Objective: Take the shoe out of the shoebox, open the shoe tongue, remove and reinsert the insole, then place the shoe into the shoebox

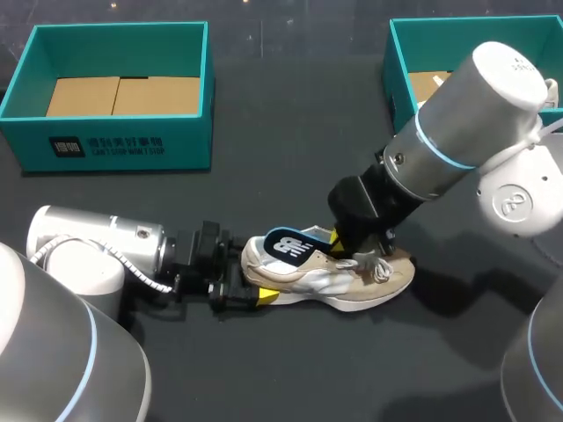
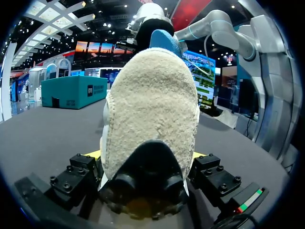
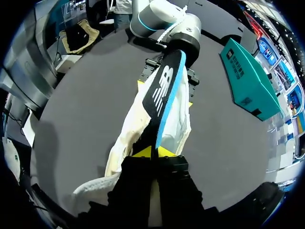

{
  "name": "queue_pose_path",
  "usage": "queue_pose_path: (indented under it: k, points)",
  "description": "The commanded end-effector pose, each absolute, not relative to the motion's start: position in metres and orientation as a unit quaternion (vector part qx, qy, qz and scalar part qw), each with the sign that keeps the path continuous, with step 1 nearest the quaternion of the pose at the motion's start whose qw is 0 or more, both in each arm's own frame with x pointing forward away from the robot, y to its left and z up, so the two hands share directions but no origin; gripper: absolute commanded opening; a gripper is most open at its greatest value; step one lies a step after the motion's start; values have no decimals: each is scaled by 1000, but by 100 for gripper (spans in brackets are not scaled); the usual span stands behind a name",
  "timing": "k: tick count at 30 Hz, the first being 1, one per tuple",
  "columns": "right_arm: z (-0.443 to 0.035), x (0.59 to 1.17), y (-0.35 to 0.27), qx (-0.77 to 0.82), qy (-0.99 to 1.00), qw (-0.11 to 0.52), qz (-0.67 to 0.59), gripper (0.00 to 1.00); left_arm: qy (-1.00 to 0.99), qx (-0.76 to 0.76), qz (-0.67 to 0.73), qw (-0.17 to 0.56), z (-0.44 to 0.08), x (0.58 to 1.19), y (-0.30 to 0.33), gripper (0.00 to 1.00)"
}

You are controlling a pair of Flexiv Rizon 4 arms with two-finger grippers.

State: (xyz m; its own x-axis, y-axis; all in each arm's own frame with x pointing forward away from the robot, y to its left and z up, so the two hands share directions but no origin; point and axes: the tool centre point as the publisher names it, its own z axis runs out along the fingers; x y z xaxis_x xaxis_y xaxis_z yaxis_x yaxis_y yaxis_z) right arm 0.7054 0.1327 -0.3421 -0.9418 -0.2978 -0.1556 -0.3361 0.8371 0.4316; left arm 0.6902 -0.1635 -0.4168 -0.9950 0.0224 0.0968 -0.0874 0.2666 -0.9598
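Observation:
A beige and white shoe (image 1: 352, 286) lies on the dark table, toe to the right. My left gripper (image 1: 252, 288) comes in low from the left, its wide-set fingers pressed against both sides of the heel (image 2: 152, 109). A black insole with a blue edge (image 1: 290, 246) sticks up out of the shoe's opening. My right gripper (image 1: 341, 239) is above the shoe, shut on the insole's front end. In the right wrist view the yellow tips (image 3: 152, 152) pinch the insole (image 3: 164, 93) above the shoe (image 3: 131, 133).
An open teal shoebox (image 1: 119, 31) with a cardboard floor stands at the back left. A second teal box (image 1: 398, 70) sits at the back right, partly hidden by my right arm (image 1: 475, 123). Bare table lies in front of the shoe.

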Motion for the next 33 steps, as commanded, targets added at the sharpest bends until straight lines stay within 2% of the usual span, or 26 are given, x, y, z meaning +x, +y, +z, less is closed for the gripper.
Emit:
queue_pose_path:
  k: [1, 12, 22, 23, 24, 26, 33]
  points:
    - [-331, 708, 145, -183, 958, 32, 220, 0, -795, 21, 605, 45, -418, 690, -165, 0]
    - [-323, 718, 181, -222, 953, 11, 204, 0, -795, 21, 605, 45, -418, 690, -165, 0]
    - [-318, 712, 192, -184, 962, -17, 201, 0, -795, 21, 605, 45, -418, 690, -165, 0]
    - [-318, 712, 191, -176, 963, -20, 204, 4, -795, 21, 605, 45, -418, 690, -165, 0]
    - [-318, 712, 190, -168, 963, -24, 207, 20, -795, 21, 605, 45, -418, 690, -165, 0]
    - [-317, 711, 189, -157, 965, -28, 210, 37, -795, 21, 605, 45, -418, 690, -165, 0]
    - [-312, 706, 186, -105, 969, -45, 221, 36, -795, 21, 605, 45, -418, 690, -165, 0]
